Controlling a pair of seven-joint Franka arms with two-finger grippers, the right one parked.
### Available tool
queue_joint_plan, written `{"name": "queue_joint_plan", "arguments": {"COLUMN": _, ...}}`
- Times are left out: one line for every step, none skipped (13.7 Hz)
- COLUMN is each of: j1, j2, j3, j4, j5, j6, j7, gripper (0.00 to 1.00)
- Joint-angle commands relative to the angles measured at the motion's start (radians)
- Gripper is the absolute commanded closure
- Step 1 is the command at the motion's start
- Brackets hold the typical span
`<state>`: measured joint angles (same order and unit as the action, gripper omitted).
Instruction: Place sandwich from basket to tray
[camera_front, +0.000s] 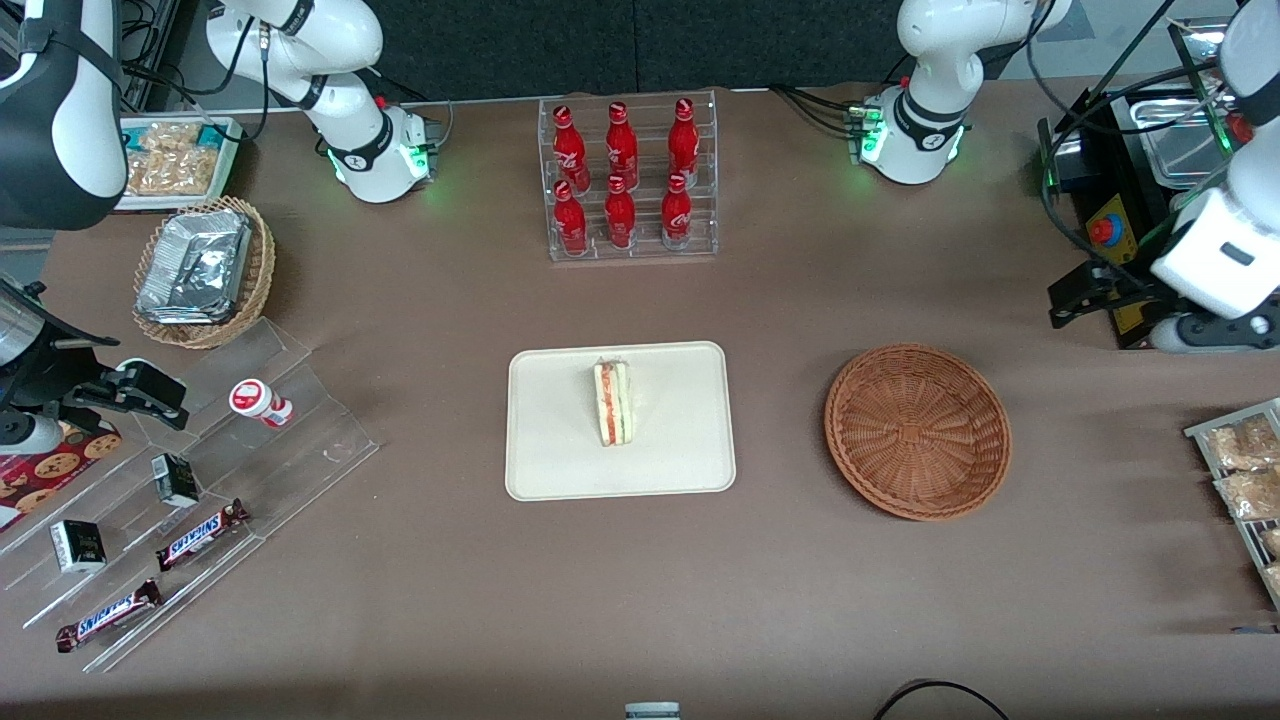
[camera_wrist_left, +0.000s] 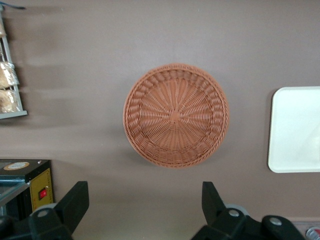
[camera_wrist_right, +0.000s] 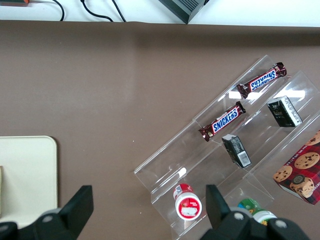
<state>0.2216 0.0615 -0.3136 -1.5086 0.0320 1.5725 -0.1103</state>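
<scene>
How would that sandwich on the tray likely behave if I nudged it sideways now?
The sandwich stands on a narrow edge on the tray, so it would probably tip over before sliding. Its soft bread would likely squash under firm pressure. The gripper hangs open above the table beside the empty basket.

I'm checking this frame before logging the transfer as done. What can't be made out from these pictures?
- Sandwich on the tray: its wrapping is too small to tell in the front view; the right wrist view cuts it off at the edge.
- Tray in the left wrist view: only one end shows, without the sandwich.
- Gripper, open above the table beside the empty basket: its height cannot be told.
</scene>
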Motion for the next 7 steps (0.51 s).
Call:
{"name": "queue_joint_plan", "arguments": {"j1": 0.005, "j2": 0.015, "j3": 0.004, "j4": 0.048, "j5": -0.004, "j6": -0.022, "j7": 0.043, "gripper": 0.00}}
{"name": "queue_joint_plan", "arguments": {"j1": 0.002, "j2": 0.021, "j3": 0.004, "j4": 0.051, "j5": 0.000, "j6": -0.020, "j7": 0.055, "gripper": 0.00}}
{"name": "queue_joint_plan", "arguments": {"j1": -0.013, "j2": 0.026, "j3": 0.004, "j4": 0.051, "j5": 0.008, "j6": -0.005, "j7": 0.044, "gripper": 0.00}}
{"name": "queue_joint_plan", "arguments": {"j1": -0.039, "j2": 0.032, "j3": 0.010, "j4": 0.056, "j5": 0.022, "j6": 0.000, "j7": 0.041, "gripper": 0.00}}
{"name": "queue_joint_plan", "arguments": {"j1": -0.059, "j2": 0.032, "j3": 0.037, "j4": 0.067, "j5": 0.025, "j6": -0.002, "j7": 0.041, "gripper": 0.00}}
{"name": "queue_joint_plan", "arguments": {"j1": -0.079, "j2": 0.034, "j3": 0.063, "j4": 0.067, "j5": 0.025, "j6": -0.002, "j7": 0.040, "gripper": 0.00}}
{"name": "queue_joint_plan", "arguments": {"j1": -0.111, "j2": 0.034, "j3": 0.086, "j4": 0.064, "j5": 0.023, "j6": -0.002, "j7": 0.040, "gripper": 0.00}}
